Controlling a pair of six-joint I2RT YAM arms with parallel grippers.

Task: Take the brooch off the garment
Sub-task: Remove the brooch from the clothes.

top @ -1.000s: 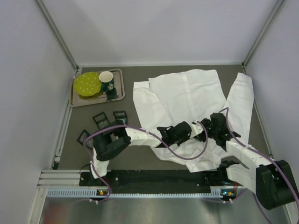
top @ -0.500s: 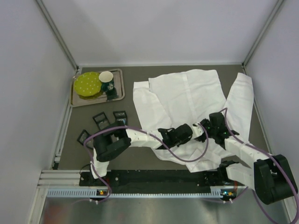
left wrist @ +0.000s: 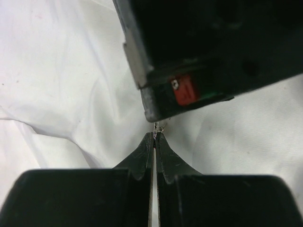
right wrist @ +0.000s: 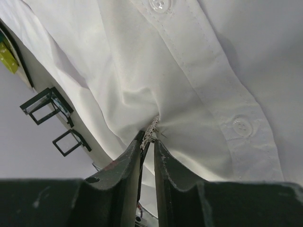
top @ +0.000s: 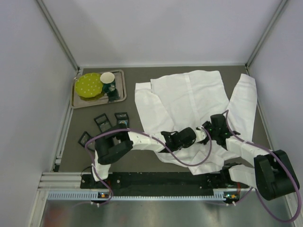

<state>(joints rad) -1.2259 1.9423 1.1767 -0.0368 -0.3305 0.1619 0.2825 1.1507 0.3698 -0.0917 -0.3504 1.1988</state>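
Thin, creased white shirt (right wrist: pixel 94 61) noted. Small silvery beaded brooch (right wrist: pixel 151 128) is between near-closed right jaws, not yet gripped. Left jaws are pressed together beside it.

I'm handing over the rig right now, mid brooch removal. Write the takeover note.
Right gripper: part open at the glittery brooch, not yet pinching it.
Left gripper: shut, tips at a tiny metal bit, likely the brooch's pin; a grip can't be confirmed.
Garment: spread on the table, cloth bunched where both grippers meet.
Done: both grippers at the brooch.
Left: it is still in the cloth; work it free and lift it away.
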